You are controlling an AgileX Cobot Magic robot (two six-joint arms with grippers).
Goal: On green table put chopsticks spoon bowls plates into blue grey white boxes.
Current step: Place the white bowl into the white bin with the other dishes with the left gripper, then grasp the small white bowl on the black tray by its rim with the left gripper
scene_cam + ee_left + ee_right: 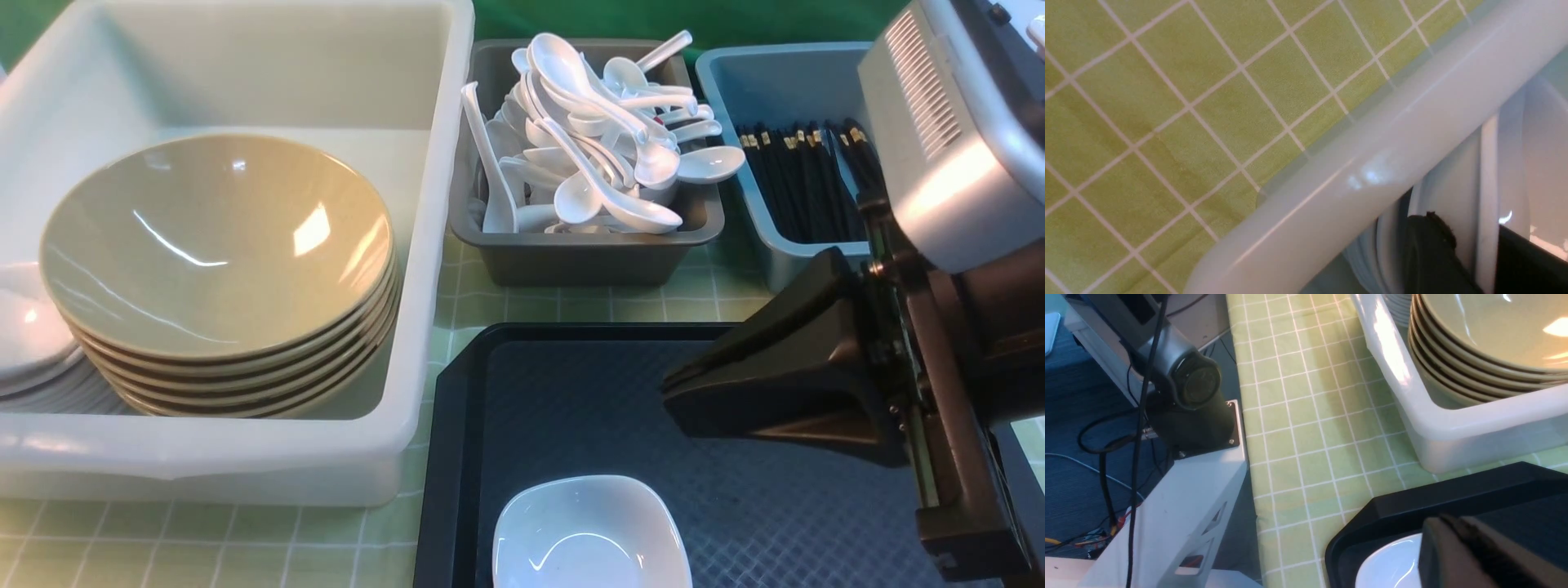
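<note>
My right gripper [671, 394] is a matte black wedge on a black bracket [939, 457]. Behind it, my silver housing [922, 139] has vent slits. My silver joint [1167, 361] has a dark round cap [1202, 383], black cables [1137, 428], and a white mount [1208, 486] with screws [1231, 442].

No text, label, brand, number or sign can be read in any view. The gold-banded ends of the chopsticks [804, 175] are too small and blurred to show any marking.
</note>
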